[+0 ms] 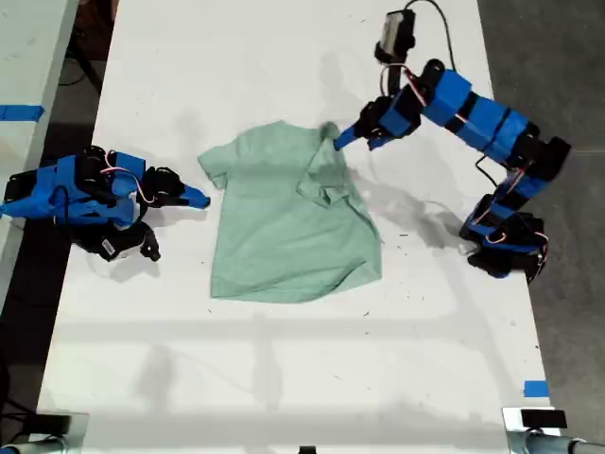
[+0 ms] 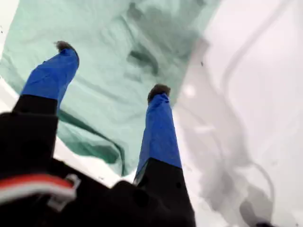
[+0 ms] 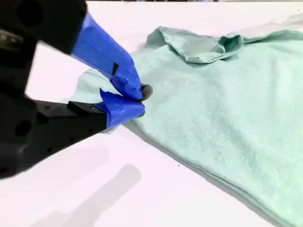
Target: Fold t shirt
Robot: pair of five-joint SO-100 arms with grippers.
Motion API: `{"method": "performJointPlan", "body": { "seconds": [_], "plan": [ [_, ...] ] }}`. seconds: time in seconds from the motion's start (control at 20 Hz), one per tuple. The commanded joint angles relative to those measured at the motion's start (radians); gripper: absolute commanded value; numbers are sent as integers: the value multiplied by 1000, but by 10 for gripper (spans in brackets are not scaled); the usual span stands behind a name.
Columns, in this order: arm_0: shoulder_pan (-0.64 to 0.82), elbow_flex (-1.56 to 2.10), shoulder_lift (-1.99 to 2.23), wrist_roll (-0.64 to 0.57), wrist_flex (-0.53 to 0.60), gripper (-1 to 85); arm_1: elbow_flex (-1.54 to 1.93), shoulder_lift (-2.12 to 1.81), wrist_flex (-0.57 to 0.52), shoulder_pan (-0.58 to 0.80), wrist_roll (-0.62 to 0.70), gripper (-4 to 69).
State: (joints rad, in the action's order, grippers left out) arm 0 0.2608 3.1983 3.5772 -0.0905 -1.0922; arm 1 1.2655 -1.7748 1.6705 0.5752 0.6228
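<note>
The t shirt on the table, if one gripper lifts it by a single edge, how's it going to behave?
Probably floppy: the t shirt is already bunched and creased near my first gripper, so it should drape rather than hold shape. It looks thin and light. On the smooth white table, it may slide when pushed.

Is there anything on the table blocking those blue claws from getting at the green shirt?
Nothing visible. My first gripper hangs open right over the t shirt, and my second gripper sits shut at its sleeve edge.
</note>
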Motion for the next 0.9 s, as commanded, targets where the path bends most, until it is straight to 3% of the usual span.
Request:
{"method": "performJointPlan", "body": {
  "seconds": [0.0,0.2,0.4,0.65,0.85],
  "plan": [
    [46,8,8,5,14,101,411,-607,34,-35,-124,249],
    [64,8,8,5,14,115,1058,-1247,-58,-210,-256,146],
    [60,8,8,5,14,115,1476,-1729,-110,-255,-275,21],
    [52,8,8,5,14,115,1605,-1721,-189,-279,-267,20],
    [51,8,8,3,14,115,1612,-1723,-172,-276,-281,20]
  ]
}}
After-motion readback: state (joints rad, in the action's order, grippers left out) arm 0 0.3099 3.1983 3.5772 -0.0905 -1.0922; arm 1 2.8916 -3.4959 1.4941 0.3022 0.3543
